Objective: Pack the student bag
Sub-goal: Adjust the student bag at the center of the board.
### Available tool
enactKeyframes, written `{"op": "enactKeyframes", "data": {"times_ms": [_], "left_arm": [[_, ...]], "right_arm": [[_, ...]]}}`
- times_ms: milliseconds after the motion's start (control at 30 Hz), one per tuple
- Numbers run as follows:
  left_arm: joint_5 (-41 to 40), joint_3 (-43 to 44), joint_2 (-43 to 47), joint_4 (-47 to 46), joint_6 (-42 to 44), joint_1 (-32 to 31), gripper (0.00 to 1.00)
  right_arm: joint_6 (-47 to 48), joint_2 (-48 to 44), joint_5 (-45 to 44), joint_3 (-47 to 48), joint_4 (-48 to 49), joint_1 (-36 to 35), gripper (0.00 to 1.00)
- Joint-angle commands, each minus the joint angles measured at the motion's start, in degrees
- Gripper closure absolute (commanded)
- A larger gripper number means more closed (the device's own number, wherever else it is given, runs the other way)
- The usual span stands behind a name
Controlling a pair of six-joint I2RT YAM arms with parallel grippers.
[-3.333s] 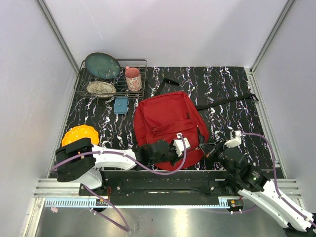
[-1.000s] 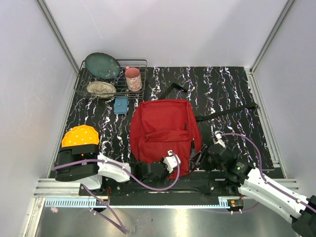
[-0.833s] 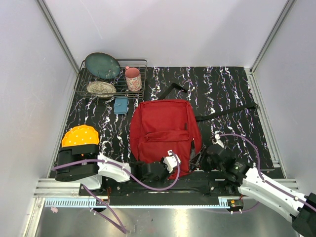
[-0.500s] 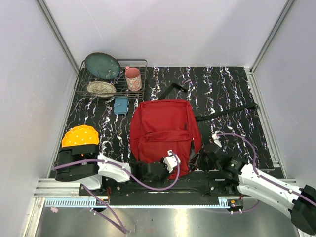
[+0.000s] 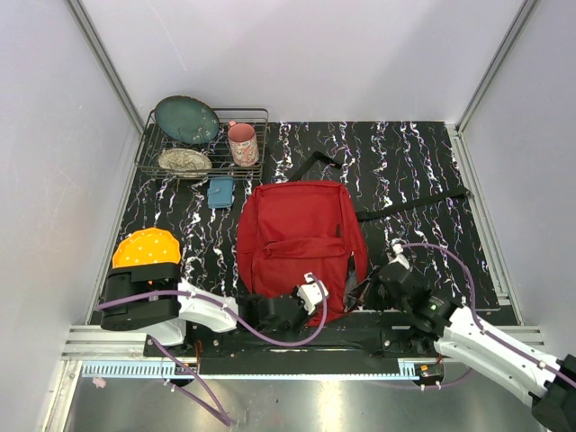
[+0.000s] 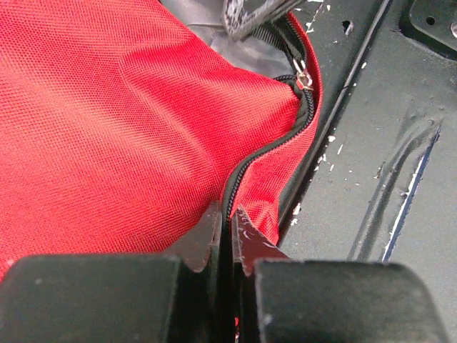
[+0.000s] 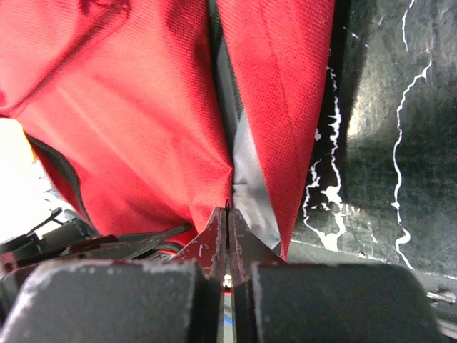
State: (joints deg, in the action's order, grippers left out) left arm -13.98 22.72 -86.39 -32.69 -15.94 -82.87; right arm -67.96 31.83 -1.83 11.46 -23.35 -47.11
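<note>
Looks barely started. Got left claw (image 6: 230, 214) pinched shut on the student bag (image 5: 301, 229) at its zipper edge (image 6: 250, 161), bag spreading ahead of the tips. Same with right claw (image 7: 227, 214), nipped shut on fabric by the grey lining (image 7: 246, 171). Guessing nothing packed yet.

Plain pale walls (image 5: 315, 54) enclose a black table (image 5: 405, 171) (white-veined marble pattern); even, soft light.

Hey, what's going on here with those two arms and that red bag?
Two robot arms are handling the red student bag, which lies flat on the table. The left end effector is shut on the fabric by the zipper at the bag's near edge. The right end effector pinches the near right corner, where grey lining shows.
</note>
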Motion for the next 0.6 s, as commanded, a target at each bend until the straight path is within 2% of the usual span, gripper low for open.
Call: {"op": "enactKeyframes", "data": {"times_ms": [0,200,567], "left_arm": [[-0.87,-1.71,-0.18,1.22,-1.81,-0.71,1.00],[-3.69,-3.56,2.45,0.70,-2.16,-0.71,1.00],[-5.54,-7.08,6.75,-1.94,-2.60,-0.80,1.00]], "right_arm": [[0.46,-8.60,-5.29,2.24,-4.68,0.18,1.00],[-1.82,-18.20,-13.11,2.34,-7.76,0.18,1.00],[-4.63,-18.56,-24.01,4.79,-9.17,0.18,1.00]]}}
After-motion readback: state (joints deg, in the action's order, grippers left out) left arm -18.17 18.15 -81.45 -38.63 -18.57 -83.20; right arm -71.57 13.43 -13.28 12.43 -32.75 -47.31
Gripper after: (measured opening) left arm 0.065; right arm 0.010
